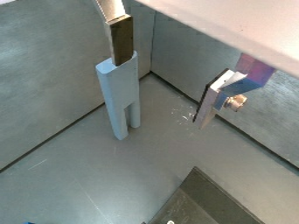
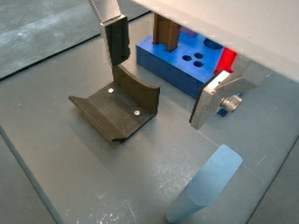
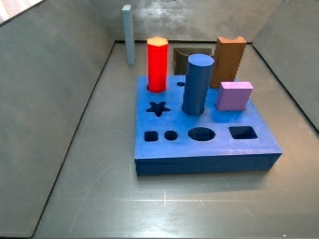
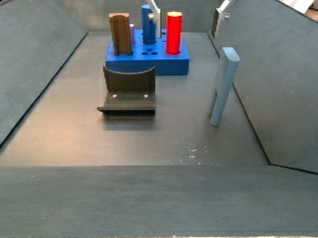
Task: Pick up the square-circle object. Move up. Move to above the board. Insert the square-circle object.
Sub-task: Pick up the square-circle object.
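Note:
The square-circle object (image 1: 119, 94) is a slender pale grey-blue peg standing upright on the grey floor near a wall; it also shows in both side views (image 4: 225, 85) (image 3: 126, 22) and in a wrist view (image 2: 205, 187). My gripper (image 1: 163, 86) is open and empty, higher than the peg. One dark finger pad (image 1: 121, 35) is just over the peg's top and the silver finger (image 1: 215, 100) is well apart from it. The gripper (image 2: 159, 91) also shows in a wrist view. The board (image 3: 200, 131) is a dark blue block with star, square and round holes (image 4: 145, 61).
On the board stand a red cylinder (image 3: 157, 63), a thick blue cylinder (image 3: 197, 84), a brown block (image 3: 229, 58) and a pink cube (image 3: 237, 95). The fixture (image 4: 128, 93) stands on the floor in front of the board (image 2: 117, 109). Grey walls enclose the floor.

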### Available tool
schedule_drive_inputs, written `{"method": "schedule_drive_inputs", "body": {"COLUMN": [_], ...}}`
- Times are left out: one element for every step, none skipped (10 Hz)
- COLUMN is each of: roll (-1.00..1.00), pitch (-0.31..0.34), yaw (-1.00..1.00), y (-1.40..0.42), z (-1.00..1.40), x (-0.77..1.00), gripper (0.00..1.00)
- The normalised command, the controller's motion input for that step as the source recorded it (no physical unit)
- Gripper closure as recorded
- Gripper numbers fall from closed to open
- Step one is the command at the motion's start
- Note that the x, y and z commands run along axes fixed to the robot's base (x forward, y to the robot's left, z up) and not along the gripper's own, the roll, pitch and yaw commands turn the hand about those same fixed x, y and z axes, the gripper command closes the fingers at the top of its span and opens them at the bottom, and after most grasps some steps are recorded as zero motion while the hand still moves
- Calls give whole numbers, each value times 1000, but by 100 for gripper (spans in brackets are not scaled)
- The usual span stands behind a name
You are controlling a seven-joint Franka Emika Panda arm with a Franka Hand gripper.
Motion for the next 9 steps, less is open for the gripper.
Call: {"method": "schedule_drive_inputs", "body": {"roll": [9, 0, 0, 0, -6, -21, -60, -49, -19], "pitch": [0, -9, -16, -100, -107, -99, -206, -257, -299], "yaw": [0, 0, -17, 0, 0, 9, 66, 89, 0], "y": [-20, 0, 0, 0, 0, 37, 174, 277, 266], "z": [0, 0, 0, 0, 17, 34, 0, -86, -263], "x": [0, 0, -254, -577, -886, -946, -883, -749, -534], "gripper": [0, 0, 0, 0, 0, 0, 0, 0, 0]}}
